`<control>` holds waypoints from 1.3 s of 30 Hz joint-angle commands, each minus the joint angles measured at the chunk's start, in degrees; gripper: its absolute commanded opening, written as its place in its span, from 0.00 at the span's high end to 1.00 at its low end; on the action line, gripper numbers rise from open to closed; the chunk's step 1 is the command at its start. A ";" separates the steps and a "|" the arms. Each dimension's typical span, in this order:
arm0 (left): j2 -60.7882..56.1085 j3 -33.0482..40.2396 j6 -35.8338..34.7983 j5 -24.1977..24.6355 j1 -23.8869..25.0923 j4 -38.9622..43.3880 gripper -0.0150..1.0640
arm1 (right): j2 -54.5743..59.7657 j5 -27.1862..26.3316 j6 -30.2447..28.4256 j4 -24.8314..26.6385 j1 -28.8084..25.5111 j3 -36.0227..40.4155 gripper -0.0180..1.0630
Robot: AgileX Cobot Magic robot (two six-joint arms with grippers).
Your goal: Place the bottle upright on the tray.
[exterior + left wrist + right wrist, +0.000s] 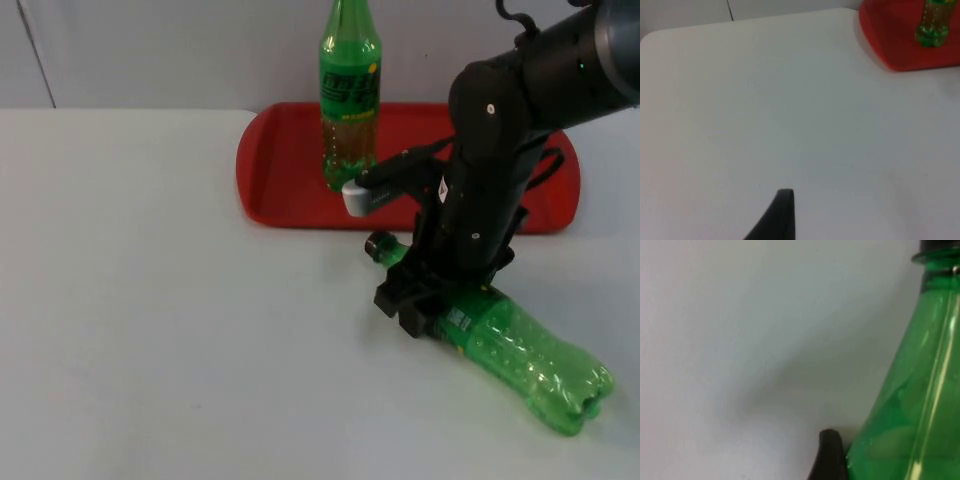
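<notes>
A green plastic bottle [520, 350] lies on its side on the white table in front of the red tray [280, 170], its black cap [378, 245] pointing at the tray. My right gripper [415, 300] is down over the bottle's shoulder, just behind the neck. The right wrist view has that green shoulder [910, 405] close up, resting on the table. A second green bottle [350, 100] stands upright on the tray's left part. My left gripper [782, 215] waits over bare table to the left of the tray [890, 40].
The tray's right half lies behind my right arm. The grey partition wall rises directly behind the tray. Open white table stretches to the left and front of the lying bottle. The upright bottle [932, 25] stands near the tray's front left corner.
</notes>
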 commanded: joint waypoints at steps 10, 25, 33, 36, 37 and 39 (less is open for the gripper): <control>-0.19 0.25 -0.11 0.02 0.09 0.09 0.01 | 0.88 1.25 -3.89 -0.52 0.14 -0.01 0.98; -0.19 0.25 -0.11 0.02 0.09 0.09 0.01 | -5.24 1.02 -0.94 -0.08 0.14 -0.01 0.98; -0.19 0.25 -0.11 0.02 0.09 0.09 0.01 | -11.89 2.83 -1.34 -0.08 0.14 -0.01 0.98; -0.19 0.25 -0.11 0.02 0.09 0.09 0.01 | -12.30 3.42 -1.49 -0.08 0.14 -0.01 0.98; -0.19 0.25 -0.11 0.02 0.09 0.09 0.01 | -12.41 3.73 -1.49 -0.08 0.14 -0.01 0.98; -0.19 0.25 -0.11 0.02 0.09 0.09 0.01 | -12.29 4.29 -1.49 -0.08 0.14 -0.01 0.98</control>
